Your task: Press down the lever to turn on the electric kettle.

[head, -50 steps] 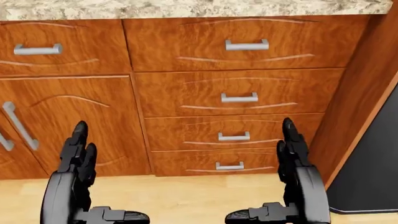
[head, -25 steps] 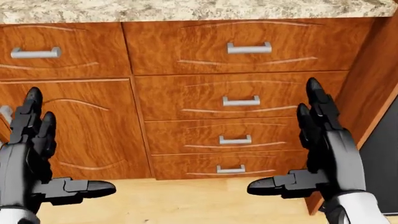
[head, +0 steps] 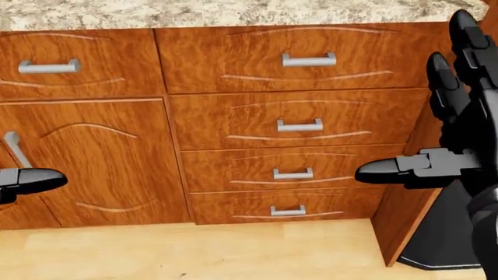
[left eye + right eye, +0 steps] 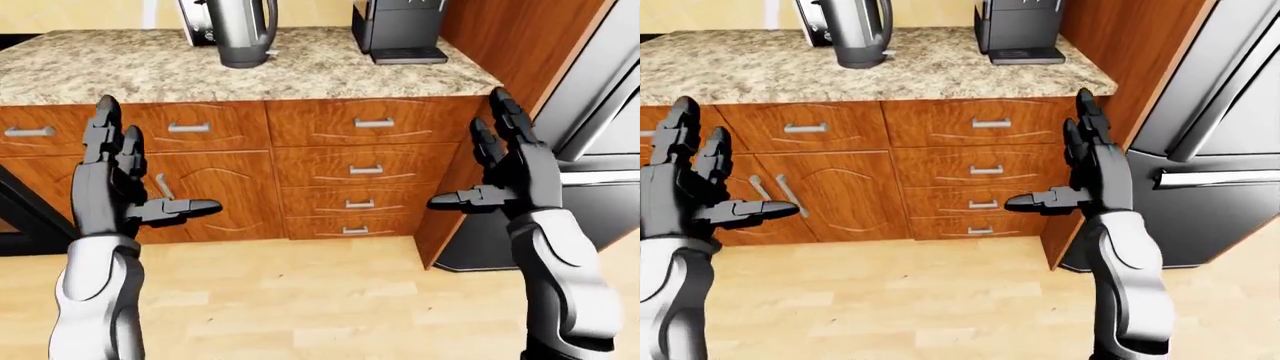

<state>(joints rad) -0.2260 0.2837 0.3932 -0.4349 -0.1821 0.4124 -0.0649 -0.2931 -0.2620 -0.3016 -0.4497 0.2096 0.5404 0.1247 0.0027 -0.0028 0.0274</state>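
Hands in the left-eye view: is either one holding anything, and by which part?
Nothing is held. The left hand and right hand are both open in the air, apart from the kettle on the counter.

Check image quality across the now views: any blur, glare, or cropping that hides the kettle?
Left-eye view: sharp, evenly lit, no glare; kettle cropped by the top edge, so its lever can't be seen. Right-eye view: same crop, soft highlights on the fridge. Head view: sharp but aimed at the drawers; no kettle, right hand partly cut off.
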